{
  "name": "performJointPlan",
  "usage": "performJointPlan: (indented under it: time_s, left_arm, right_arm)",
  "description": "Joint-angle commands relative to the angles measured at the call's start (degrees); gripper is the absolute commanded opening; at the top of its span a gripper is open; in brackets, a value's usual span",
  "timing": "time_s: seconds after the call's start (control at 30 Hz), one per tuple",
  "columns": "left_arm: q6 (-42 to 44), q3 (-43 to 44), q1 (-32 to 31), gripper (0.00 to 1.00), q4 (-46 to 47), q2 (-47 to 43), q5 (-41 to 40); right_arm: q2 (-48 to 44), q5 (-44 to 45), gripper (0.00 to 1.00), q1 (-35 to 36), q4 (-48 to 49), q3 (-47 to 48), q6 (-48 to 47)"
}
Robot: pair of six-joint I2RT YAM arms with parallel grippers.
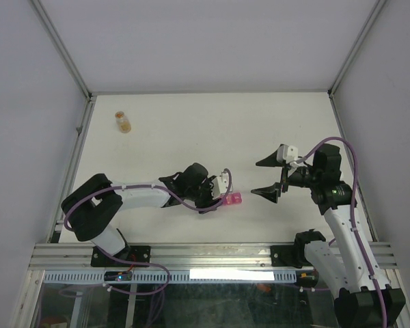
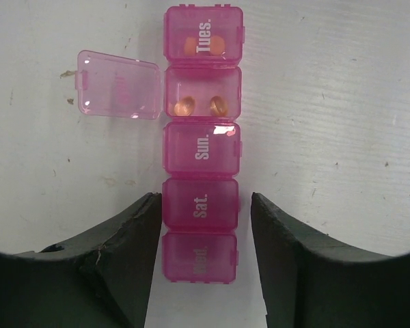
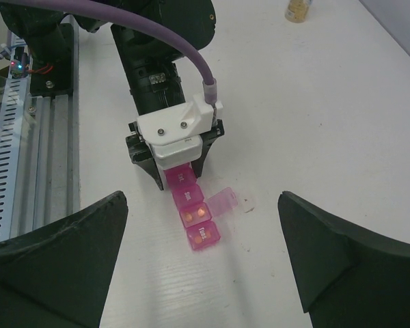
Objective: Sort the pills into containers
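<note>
the strip (image 2: 201, 147) lies flat between the fingers (image 2: 123, 253) of the left gripper (image 2: 205, 201), set narrow, 1 side not quite touching. the right gripper (image 1: 256, 178), opposite it, gapes wide and empty. we judge the strip light, stiff, slick: pinch its long sides.

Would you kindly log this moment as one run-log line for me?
left gripper: open, astride containers near end | right gripper: open, empty | one lid open, two pills inside | other lids shut
</note>
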Motion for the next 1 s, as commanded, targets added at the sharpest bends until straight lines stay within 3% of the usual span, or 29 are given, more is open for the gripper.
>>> performJointPlan:
  time_s: [0.0, 0.23, 0.57, 0.63, 0.67, 0.77, 0.8, 0.9, 0.97]
  left_arm:
    - [-1.4, 2.0, -1.0, 0.53, 1.3, 0.1, -0.7]
    - [-1.1, 1.5, -1.0, 0.37, 1.5, 0.1, 0.1]
    - [-0.2, 0.9, -1.4, 0.28, 2.4, -0.2, 0.6]
    - [0.0, 0.7, -1.5, 0.27, 2.6, -0.1, 0.9]
    - [0.0, 0.8, -1.5, 0.27, 2.7, 0.0, 1.0]
    - [0.1, 0.9, -1.7, 0.27, 2.8, 0.2, 1.1]
    - [0.2, 1.0, -1.8, 0.27, 2.8, 0.2, 1.1]
    - [0.3, 0.9, -1.9, 0.27, 2.8, 0.2, 1.1]
    - [0.3, 0.9, -1.9, 0.26, 2.9, 0.2, 1.2]
  right_arm:
    - [0.2, -0.6, 0.95, -0.4, 1.7, 0.3, 0.0]
    - [1.7, 2.6, 0.95, -0.4, 3.6, 0.5, 2.8]
    - [12.7, 9.4, 0.91, -0.4, 7.4, 1.6, 14.0]
    - [18.1, 11.2, 0.81, -0.3, 6.6, 2.9, 16.7]
    - [20.8, 12.2, 0.70, -0.1, 5.7, 3.9, 17.3]
    - [29.5, 15.2, 0.27, 1.4, 2.4, 7.4, 18.4]
    - [31.6, 16.2, 0.16, 2.3, 1.7, 8.3, 18.8]
    - [36.5, 19.9, 0.01, 5.2, 2.0, 9.9, 21.1]
    - [39.2, 21.4, 0.00, 6.7, 4.7, 9.9, 23.6]
